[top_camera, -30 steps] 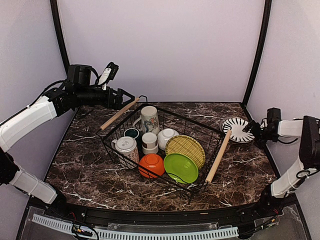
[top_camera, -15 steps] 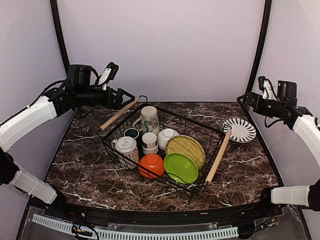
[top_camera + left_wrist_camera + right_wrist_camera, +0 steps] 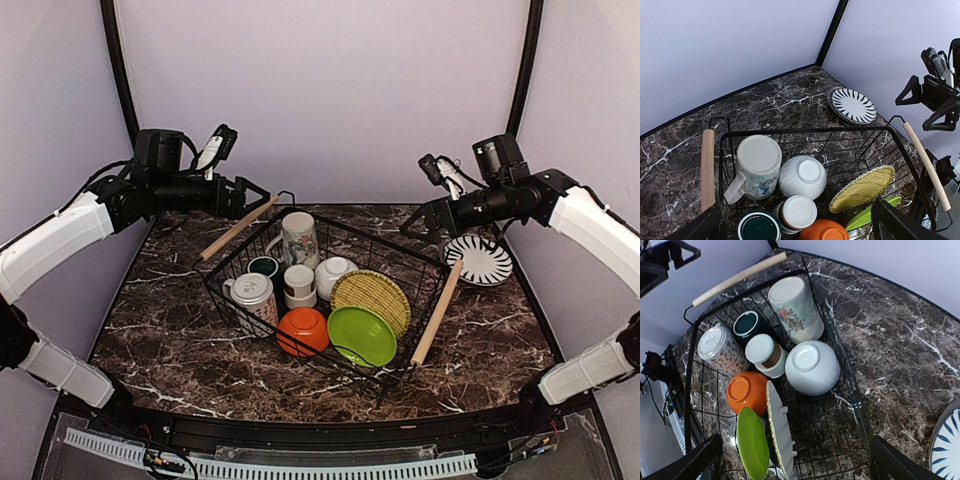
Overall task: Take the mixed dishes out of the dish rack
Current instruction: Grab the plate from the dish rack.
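While one round striped plate [image 3: 478, 259] is out, nine dishes [image 3: 303, 328] wait in the black wire rack [image 3: 437, 312]; our left pincer [image 3: 255, 195] and right pincer [image 3: 412, 222] are open, empty.

The table [image 3: 170, 330] is showing as dark, polished marble-look stone with white veins, catching a soft sheen. The rack [image 3: 815, 130] is reading as thin, black-coated metal wire, and its handles [image 3: 437, 312] as pale, matt bare wood. The yellow plate [image 3: 372, 297] is looking woven and rough. The green plate [image 3: 362, 335], orange bowl [image 3: 303, 328] and white bowl [image 3: 333, 272] are gleaming smooth and glossy.
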`<state>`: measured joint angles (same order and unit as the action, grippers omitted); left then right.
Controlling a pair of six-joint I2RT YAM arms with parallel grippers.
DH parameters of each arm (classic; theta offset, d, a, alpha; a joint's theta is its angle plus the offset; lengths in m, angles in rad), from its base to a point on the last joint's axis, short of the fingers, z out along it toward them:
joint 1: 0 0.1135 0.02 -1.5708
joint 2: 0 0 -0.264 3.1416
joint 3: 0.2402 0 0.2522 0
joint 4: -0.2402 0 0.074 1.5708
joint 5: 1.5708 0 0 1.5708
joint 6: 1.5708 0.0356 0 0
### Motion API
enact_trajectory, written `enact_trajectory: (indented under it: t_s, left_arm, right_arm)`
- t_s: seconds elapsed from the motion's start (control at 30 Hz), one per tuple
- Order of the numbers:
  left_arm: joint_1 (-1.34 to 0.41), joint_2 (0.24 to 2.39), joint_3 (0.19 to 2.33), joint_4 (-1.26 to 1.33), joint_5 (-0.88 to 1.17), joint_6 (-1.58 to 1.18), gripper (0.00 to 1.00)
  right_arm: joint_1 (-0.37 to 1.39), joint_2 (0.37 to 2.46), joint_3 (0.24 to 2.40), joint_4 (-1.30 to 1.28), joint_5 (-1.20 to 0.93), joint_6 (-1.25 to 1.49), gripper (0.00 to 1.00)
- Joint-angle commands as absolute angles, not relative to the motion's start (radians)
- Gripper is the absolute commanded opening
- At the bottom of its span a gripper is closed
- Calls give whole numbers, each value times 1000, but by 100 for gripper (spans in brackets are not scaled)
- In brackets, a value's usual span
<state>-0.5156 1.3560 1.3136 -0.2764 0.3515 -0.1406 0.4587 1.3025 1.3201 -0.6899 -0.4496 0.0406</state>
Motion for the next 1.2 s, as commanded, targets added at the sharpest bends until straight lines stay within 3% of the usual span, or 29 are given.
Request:
enact_trajectory:
  t_s: [0.0,0.3,0.67,1.17]
  left_arm:
    - [-522,1360,1310,-256,364,-147,99]
    - [-522,1364,1310,-256,365,-148,99]
    - [-522,1368,1310,-258,366,-148,99]
    - [-522,1382,1312,-261,367,-156,99]
  right_arm:
    - [577,1379,1373,-847,-339,-31,99]
    - [712,1550,1387,-923,-210,-61,96]
    - [765,1696,1426,-950,-122,-61,53]
    - [793,1714,1504,-1018,-68,-60,11]
